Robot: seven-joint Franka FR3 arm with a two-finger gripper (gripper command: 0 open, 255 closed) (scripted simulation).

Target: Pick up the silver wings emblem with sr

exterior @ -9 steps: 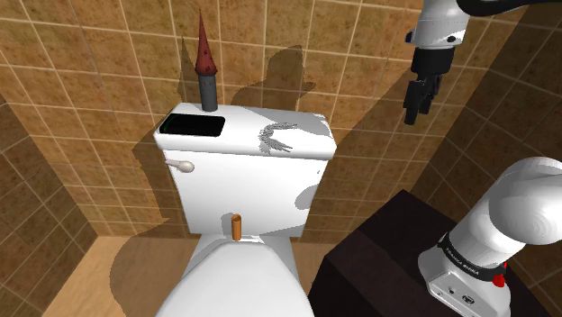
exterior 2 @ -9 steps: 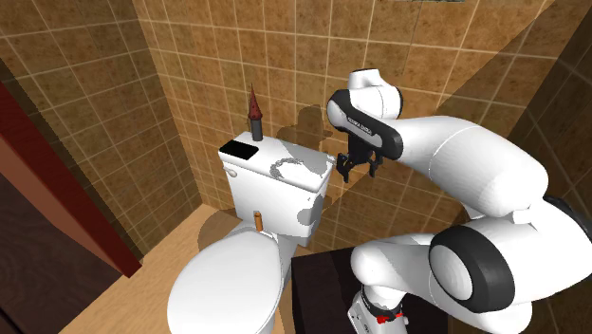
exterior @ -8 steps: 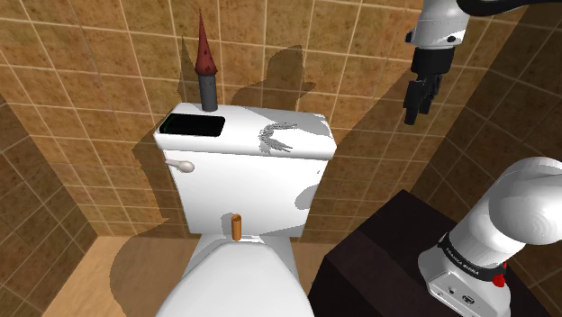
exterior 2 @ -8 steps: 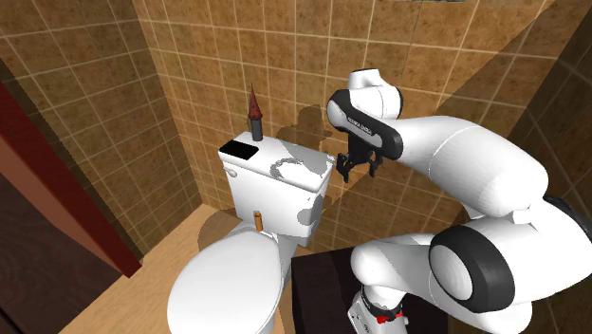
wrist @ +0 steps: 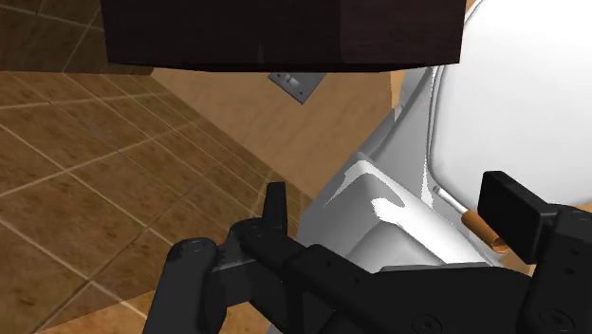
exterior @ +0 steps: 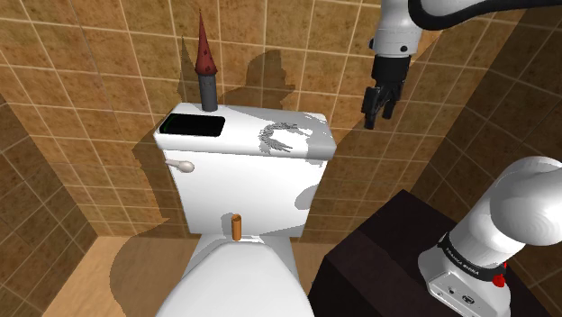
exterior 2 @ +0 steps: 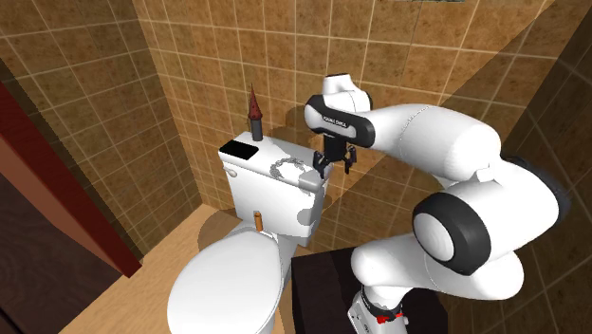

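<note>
The silver wings emblem [exterior: 281, 137] lies flat on the white toilet tank lid [exterior: 306, 122], toward the lid's end at the shoulder view's right. In the second exterior view the emblem [exterior 2: 285, 168] is just left of the hand. My black gripper [exterior: 378, 101] hangs in the air beyond that end of the tank, slightly higher than the lid and pointing down. It is apart from the emblem. In the wrist view the gripper [wrist: 394, 213] is open, its two fingers [wrist: 275, 209] standing wide apart with nothing held; the white tank edge lies below them.
A black flat rectangle [exterior: 193, 125] and a dark tower with a red cone top [exterior: 205, 63] stand at the lid's other end. A small brown cylinder [exterior: 237, 225] stands behind the white toilet lid [exterior: 243, 279]. Tiled walls close in behind. The dark stand [exterior: 378, 261] is at lower right.
The arm has swung toward the shoulder view's left, bringing the gripper closer to the tank's end near the emblem. The emblem and the other things have not moved.
</note>
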